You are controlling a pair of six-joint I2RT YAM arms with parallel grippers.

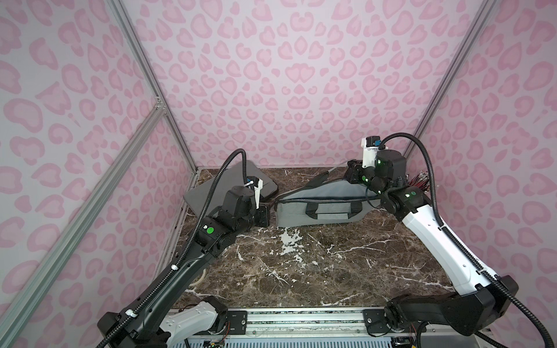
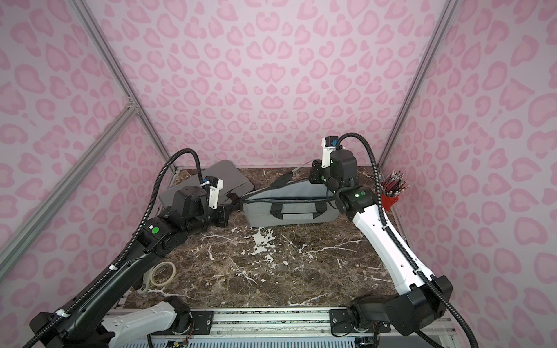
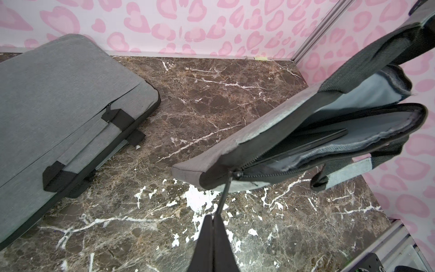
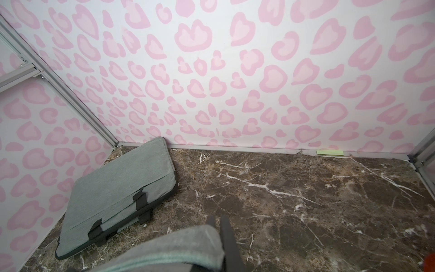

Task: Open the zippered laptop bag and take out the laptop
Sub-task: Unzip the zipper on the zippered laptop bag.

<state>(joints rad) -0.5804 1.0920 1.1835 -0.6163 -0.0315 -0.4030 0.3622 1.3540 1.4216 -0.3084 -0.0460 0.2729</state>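
1. Laptop bag lies just ahead of the left gripper, unzipped, with the laptop inside its gaping mouth.
2. That left gripper is pinched together on the zipper pull.
3. At the bag's raised edge, the right gripper is clamped on the fabric; a second bag lies beyond it.

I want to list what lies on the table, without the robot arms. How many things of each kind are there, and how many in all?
Grey laptop bags: 2, the open bag and the second bag in the far corner
Laptop: 1, inside the open bag
Roll of tape: 1
Red cup of pencils: 1
Total: 5
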